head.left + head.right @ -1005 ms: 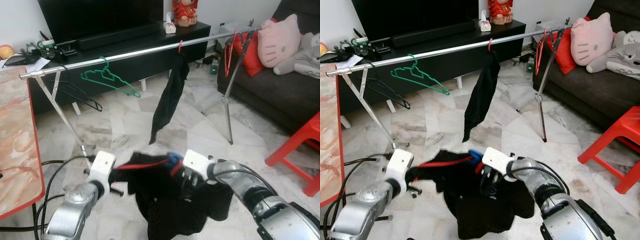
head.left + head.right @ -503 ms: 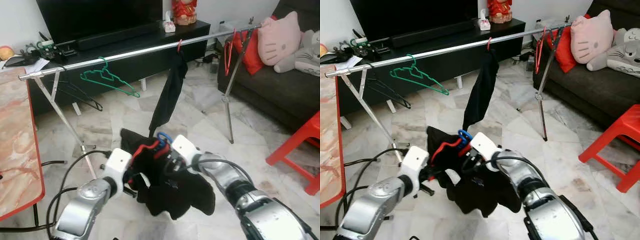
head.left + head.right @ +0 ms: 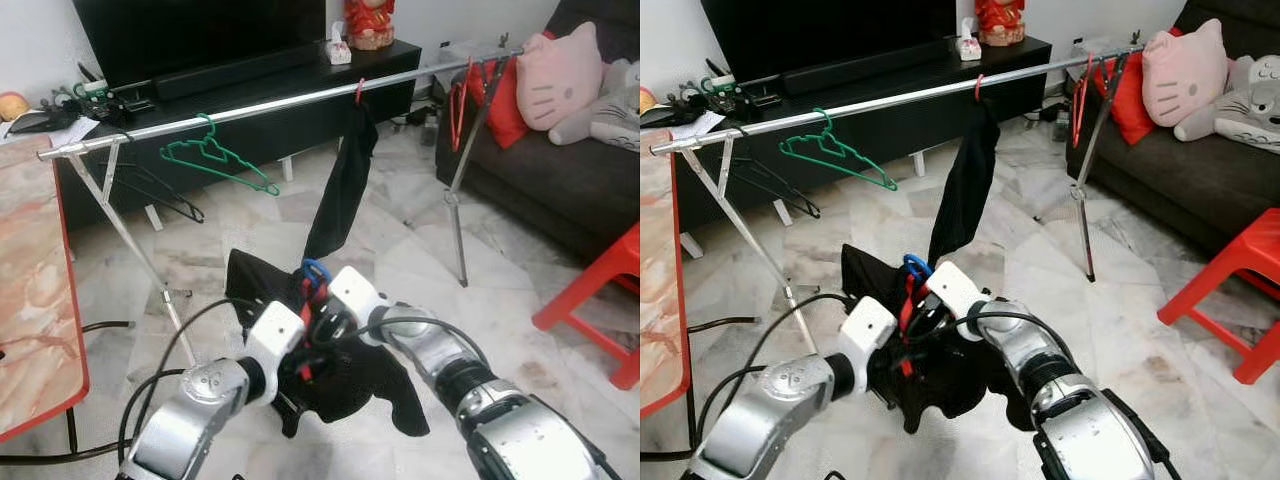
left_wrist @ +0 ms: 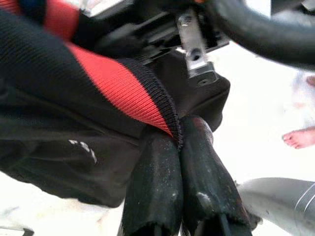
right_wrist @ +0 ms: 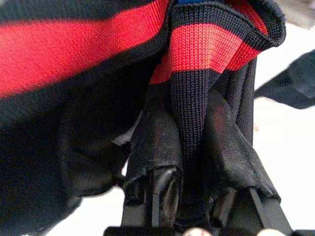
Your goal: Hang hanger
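Here, left claw (image 4: 179,147) and right claw (image 5: 189,132) each pinch black red-trimmed garment (image 3: 350,375) between them.

Even indoor light is illuminating both eye views, rendering them sharp, with soft glare showing on the marble floor (image 3: 400,240). Both wrist views are blurring at close range, their backgrounds overexposing to white.
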`<state>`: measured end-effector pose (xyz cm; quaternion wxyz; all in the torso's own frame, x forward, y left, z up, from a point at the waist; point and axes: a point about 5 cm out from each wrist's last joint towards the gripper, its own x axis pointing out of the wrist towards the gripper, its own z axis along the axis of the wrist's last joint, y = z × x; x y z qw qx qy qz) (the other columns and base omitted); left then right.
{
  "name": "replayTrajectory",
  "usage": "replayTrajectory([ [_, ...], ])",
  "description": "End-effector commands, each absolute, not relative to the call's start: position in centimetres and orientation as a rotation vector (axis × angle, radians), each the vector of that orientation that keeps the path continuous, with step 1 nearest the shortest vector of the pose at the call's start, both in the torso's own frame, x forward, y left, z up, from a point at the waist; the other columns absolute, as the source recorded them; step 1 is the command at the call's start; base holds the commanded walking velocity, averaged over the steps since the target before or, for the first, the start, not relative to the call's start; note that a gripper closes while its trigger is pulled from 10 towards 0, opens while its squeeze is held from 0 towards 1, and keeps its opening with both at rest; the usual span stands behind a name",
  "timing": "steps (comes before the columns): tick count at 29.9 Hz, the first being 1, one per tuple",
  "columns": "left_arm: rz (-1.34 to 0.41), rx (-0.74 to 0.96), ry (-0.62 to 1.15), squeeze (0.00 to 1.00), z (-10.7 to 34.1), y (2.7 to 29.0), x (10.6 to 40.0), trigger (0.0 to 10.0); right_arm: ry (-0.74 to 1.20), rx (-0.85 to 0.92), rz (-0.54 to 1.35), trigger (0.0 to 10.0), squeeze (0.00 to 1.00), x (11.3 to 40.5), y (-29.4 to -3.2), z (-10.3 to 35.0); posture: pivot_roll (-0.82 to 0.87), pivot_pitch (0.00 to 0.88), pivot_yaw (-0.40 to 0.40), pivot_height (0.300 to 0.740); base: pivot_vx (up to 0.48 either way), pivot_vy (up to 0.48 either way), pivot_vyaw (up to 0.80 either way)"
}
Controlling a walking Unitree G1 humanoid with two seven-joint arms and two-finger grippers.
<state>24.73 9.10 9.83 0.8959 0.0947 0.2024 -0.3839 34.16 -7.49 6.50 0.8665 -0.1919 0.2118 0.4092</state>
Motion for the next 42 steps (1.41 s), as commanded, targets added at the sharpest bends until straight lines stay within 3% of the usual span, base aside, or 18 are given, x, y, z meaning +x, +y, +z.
replayTrajectory([
  [1, -0.750, 0.220, 0.426, 0.00, 9.4, 9.3, 25.0, 1.4, 0.369, -0.382, 0.889, 0.0, 0.00, 34.6, -6.7, 7.9, -0.05, 0.000, 0.045, 0.740, 0.000, 0.000, 0.00],
  [2, -0.723, 0.237, 0.426, 0.00, 9.3, 9.4, 25.3, 4.5, 0.368, -0.377, 0.894, 0.0, 0.00, 34.6, -6.6, 7.9, -0.05, 0.000, 0.045, 0.740, 0.000, 0.000, 0.00],
  [3, -0.692, 0.258, 0.427, 0.00, 9.2, 9.5, 25.6, 4.5, 0.365, -0.380, 0.896, 0.0, 0.00, 34.6, -6.6, 8.0, -0.05, 0.000, 0.046, 0.740, 0.000, 0.000, 0.00],
  [4, -0.676, 0.253, 0.431, 0.00, 9.1, 9.6, 25.7, 10.0, 0.364, -0.379, 0.895, 0.0, 0.00, 34.6, -6.5, 8.0, -0.05, 0.000, 0.046, 0.740, 0.000, 0.000, 0.00],
  [11, -0.665, 0.244, 0.450, 0.00, 8.5, 9.9, 25.5, 10.0, 0.356, -0.359, 0.899, 0.0, 0.00, 34.6, -6.4, 8.1, -0.05, 0.000, 0.052, 0.740, 0.000, 0.000, 0.00],
  [12, -0.666, 0.243, 0.453, 0.74, 8.5, 10.0, 25.5, 10.0, 0.353, -0.358, 0.901, 0.0, 0.00, 34.7, -6.4, 8.2, -0.06, 0.000, 0.053, 0.740, 0.000, 0.000, 0.00],
  [13, -0.669, 0.242, 0.456, 1.00, 8.4, 10.0, 25.4, 10.0, 0.351, -0.357, 0.903, 0.0, 0.00, 34.7, -6.4, 8.2, -0.06, 0.000, 0.054, 0.740, 0.000, 0.000, 0.00],
  [33, -0.671, 0.252, 0.411, 1.00, 8.8, 12.2, 25.1, 10.0, 0.358, -0.363, 0.869, 0.0, 0.00, 34.7, -8.6, 7.9, -0.08, 0.000, 0.071, 0.740, 0.000, 0.000, 0.00],
  [37, -0.548, 0.281, 0.331, 1.00, 10.2, 15.5, 25.6, 10.0, 0.359, -0.440, 0.992, 0.0, 0.00, 34.3, -10.7, 8.0, -0.08, 0.000, 0.065, 0.740, 0.000, 0.000, 0.00],
  [42, -0.494, 0.303, 0.259, 1.00, 11.6, 17.3, 25.6, 10.0, 0.379, -0.517, 1.104, 0.0, 0.00, 33.8, -12.9, 8.3, -0.08, 0.000, 0.058, 0.740, 0.000, 0.000, 0.00],
])
